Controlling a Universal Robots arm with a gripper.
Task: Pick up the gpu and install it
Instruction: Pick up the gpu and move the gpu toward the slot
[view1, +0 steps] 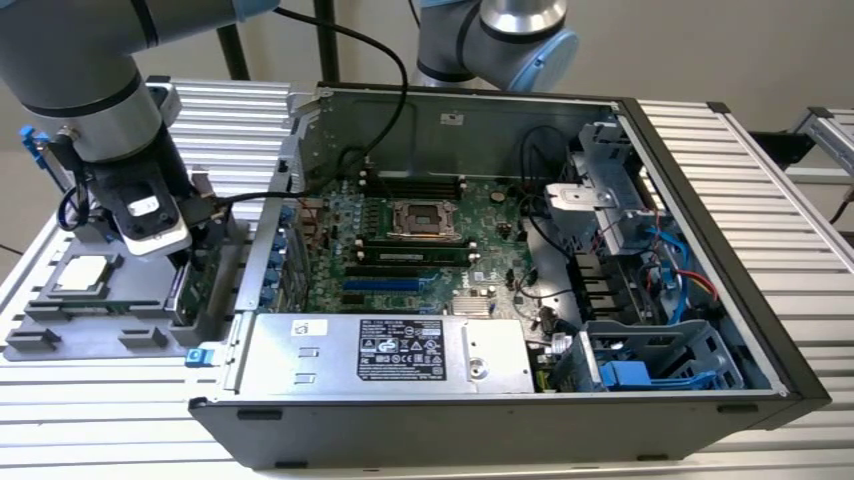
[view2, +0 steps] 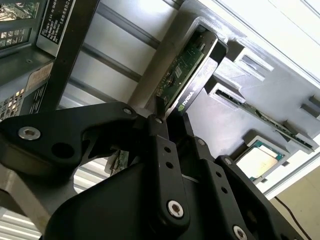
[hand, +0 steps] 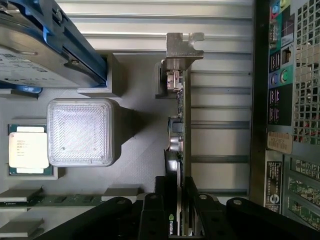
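The gpu (view1: 198, 290) stands on edge in a slot of the grey parts tray (view1: 80, 340), at the exterior view's left of the open computer case. In the first wrist view I look down its thin edge (hand: 179, 115), with the silver end bracket (hand: 183, 49) at the far end. The green board and black shroud of the gpu (view2: 186, 75) also appear in the second wrist view. My gripper (view1: 198, 262) reaches down over the card, and its black fingers (hand: 150, 205) clamp the card's middle from both sides. The gripper (view2: 169, 117) is shut on the gpu, which still rests in the tray.
The case rim (view1: 694, 130) surrounds the motherboard (view1: 400, 240), with blue expansion slots (view1: 387, 285) and a power supply (view1: 400, 350) in front. The tray also holds a processor (hand: 28, 146), a white ribbed block (hand: 80, 132), a blue-caddied drive (hand: 40, 45) and a memory stick (hand: 60, 200). A second arm (view1: 501, 40) stands behind the case.
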